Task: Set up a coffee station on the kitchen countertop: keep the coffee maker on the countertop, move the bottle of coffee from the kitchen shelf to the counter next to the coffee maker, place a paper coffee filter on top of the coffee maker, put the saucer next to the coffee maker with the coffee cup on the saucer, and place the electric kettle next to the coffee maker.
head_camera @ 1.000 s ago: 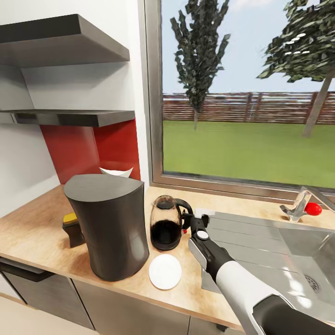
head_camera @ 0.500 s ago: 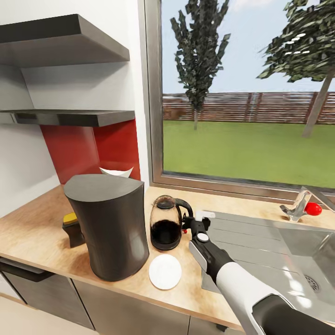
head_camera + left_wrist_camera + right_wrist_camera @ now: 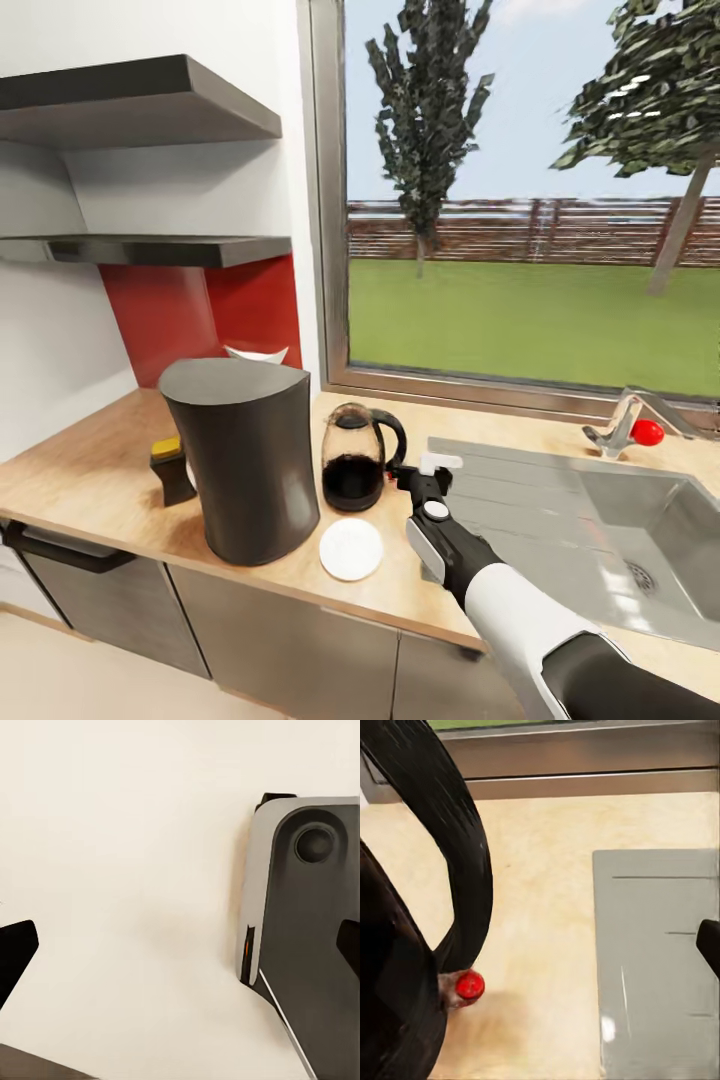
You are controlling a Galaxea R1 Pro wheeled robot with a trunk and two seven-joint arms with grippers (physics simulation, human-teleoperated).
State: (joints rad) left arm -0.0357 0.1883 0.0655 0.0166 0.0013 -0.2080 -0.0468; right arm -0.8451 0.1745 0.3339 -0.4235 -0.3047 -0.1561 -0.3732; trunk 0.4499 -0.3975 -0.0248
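The tall dark-grey coffee maker stands on the beige countertop. The bottle of coffee with its yellow cap stands to its left. A white paper coffee filter peeks out behind it. The glass electric kettle stands to its right, with the white saucer lying bare in front. My right gripper is open beside the kettle's black handle, near the red switch, holding nothing. A small white shape lies just past it; I cannot tell if it is the coffee cup. My left gripper is open over pale floor.
A steel sink with a drainboard lies right of the kettle, and its faucet has a red knob. Two black shelves hang over the counter's left end. A large window runs behind. A grey-black robot part shows beside the left gripper.
The whole picture has shifted, so the camera has moved. The right gripper has stayed beside the kettle's handle, and the things on the counter keep their places.
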